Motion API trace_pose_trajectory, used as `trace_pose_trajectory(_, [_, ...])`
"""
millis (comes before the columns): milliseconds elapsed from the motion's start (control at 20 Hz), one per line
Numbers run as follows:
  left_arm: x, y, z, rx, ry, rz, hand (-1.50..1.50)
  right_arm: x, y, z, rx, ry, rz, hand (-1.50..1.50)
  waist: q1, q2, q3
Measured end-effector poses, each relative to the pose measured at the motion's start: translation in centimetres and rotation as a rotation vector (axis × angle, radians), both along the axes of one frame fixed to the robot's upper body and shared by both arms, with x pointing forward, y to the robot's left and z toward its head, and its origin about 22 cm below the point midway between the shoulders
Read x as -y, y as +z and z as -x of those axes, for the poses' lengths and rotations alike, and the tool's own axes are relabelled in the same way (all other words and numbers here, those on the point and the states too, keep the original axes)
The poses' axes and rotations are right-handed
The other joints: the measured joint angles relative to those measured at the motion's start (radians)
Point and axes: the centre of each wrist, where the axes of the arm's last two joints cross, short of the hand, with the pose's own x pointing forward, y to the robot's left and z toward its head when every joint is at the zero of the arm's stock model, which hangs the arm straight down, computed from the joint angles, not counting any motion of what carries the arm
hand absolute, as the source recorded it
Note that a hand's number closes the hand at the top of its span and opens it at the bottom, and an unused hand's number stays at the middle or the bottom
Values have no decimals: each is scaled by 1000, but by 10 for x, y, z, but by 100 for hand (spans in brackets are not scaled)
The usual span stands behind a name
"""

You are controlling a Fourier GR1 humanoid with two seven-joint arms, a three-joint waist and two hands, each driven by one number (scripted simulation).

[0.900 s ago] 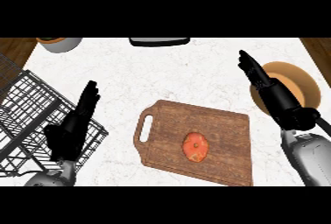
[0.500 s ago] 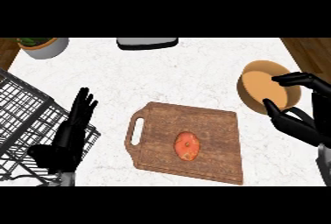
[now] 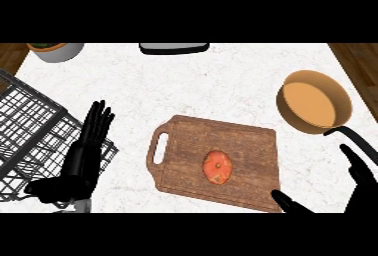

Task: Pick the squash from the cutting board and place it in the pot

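Note:
An orange squash (image 3: 217, 167) lies on the brown wooden cutting board (image 3: 184, 145), right of its middle. At the right edge of the counter stands the tan pot (image 3: 313, 100) with a black handle pointing toward me. My right hand (image 3: 362, 182) shows at the lower right corner, open, thumb spread toward the board's near right corner, touching nothing. My left hand (image 3: 83, 160) rests open at the lower left with fingers straight up, beside the wire rack.
A black wire dish rack (image 3: 33, 140) fills the left side. A grey bowl with greens (image 3: 55, 50) sits at the back left, and a dark tray (image 3: 173, 48) at the back middle. White marble counter lies between board and pot.
My right hand has dropped from beside the pot down to the lower right corner, leaving the pot fully uncovered. The view has shifted, and the left hand holds its pose.

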Motion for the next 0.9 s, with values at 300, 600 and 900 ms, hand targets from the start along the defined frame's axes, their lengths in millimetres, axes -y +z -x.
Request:
trace_pose_trajectory(300, [3,-2,-3,32,-37,12,0,-18,-20,62,-133,-60,154,-150,26,6,-2])
trace_pose_trajectory(600, [7,-1,-4,52,-64,11,0,-16,-30,101,-428,-113,375,-150,49,16,-5])
trace_pose_trajectory(900, [8,-3,-4,59,-78,10,0,-48,-21,105,-623,-161,466,-150,64,17,-4])
